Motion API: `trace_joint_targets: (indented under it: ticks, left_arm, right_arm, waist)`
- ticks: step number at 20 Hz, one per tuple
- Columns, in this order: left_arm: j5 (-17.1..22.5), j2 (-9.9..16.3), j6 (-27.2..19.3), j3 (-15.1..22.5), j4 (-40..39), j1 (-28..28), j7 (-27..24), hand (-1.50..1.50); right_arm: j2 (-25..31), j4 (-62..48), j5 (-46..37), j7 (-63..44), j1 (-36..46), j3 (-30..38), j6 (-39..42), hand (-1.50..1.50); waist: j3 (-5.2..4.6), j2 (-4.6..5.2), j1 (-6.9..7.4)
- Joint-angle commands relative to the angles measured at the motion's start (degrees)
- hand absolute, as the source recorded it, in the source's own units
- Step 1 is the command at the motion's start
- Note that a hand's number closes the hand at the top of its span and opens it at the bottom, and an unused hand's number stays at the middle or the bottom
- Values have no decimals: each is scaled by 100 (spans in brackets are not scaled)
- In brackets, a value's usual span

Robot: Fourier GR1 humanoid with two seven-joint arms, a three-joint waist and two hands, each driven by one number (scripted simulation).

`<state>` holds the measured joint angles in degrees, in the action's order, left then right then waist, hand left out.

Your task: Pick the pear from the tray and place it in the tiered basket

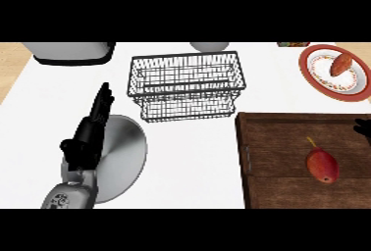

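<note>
Well apart from the left hand (91,132), pear (322,165) lies on tray (275,147).

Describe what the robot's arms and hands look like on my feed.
The left forearm is a light grey shell with small dark markings. Its hand is black all over, with slim segmented fingers. Only a black sliver of the right hand shows at the edge.

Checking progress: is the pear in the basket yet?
No, the pear lies on the tray, and the basket holds nothing.
</note>
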<state>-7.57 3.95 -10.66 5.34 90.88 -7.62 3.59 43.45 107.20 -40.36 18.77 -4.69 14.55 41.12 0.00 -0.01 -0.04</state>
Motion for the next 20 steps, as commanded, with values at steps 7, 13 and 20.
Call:
trace_joint_targets:
  ticks: [7,13,20]
  left_arm:
    - [-239,-168,-95,35,-45,-160,67,0]
    - [-191,-336,-126,-91,-713,-231,-506,0]
    - [-161,-107,143,-100,-22,47,-41,0]
  right_arm:
    - [-210,-990,-623,734,-79,-183,-400,-150]
    - [-282,-1284,-641,1008,288,-300,-411,-150]
    - [-638,-1855,-950,835,803,-742,-519,-150]
  waist:
    - [1,0,-14]
    - [0,5,-12]
    - [1,4,31]
